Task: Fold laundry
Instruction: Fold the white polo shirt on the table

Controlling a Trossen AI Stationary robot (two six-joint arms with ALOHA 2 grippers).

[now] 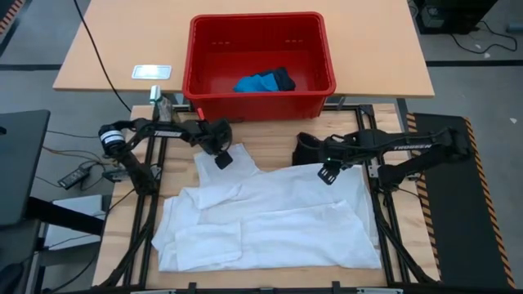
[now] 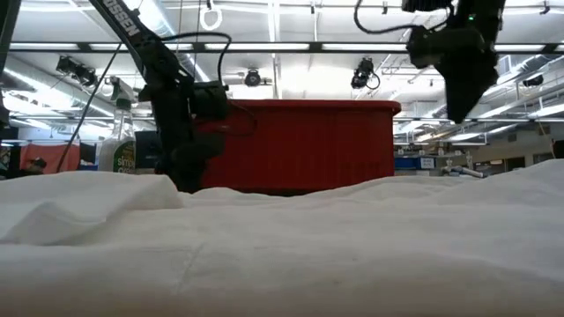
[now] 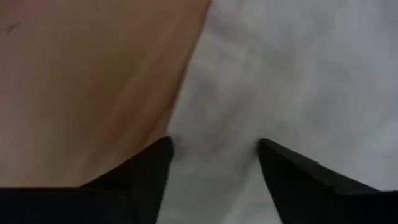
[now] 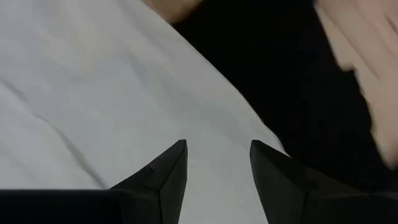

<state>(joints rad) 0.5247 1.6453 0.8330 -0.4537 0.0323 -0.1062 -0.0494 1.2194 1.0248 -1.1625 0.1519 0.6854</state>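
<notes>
The white garment (image 1: 270, 220) lies spread and rumpled over most of the light wooden table (image 1: 270, 135), with one flap turned in at its lower left and a narrow strap-like part reaching up toward the basket. The left gripper (image 1: 222, 157) is down at that upper strap, its fingers (image 3: 143, 171) spread with white cloth showing in the gap between them, beside the cloth's edge where bare wood begins. The right gripper (image 1: 329, 172) hangs above the garment's upper right edge, its fingers (image 4: 161, 174) also apart and closed on nothing; in the low view it sits clearly higher than the cloth. Just beside it lies a black garment (image 1: 310, 149), bunched against the white one's edge. A small blue piece (image 1: 255, 82) rests inside the red basket (image 1: 260, 104) with something dark beside it, on a second, larger tabletop (image 1: 122, 41) behind the work table. A small silvery object (image 1: 152, 72) lies left of the basket. The low view looks across white folds to a ceiling of strip lights and shelving; its foreground is all cloth, which hides the table itself. Both wrist views are too close to show more than cloth, wood and fingertips.
</notes>
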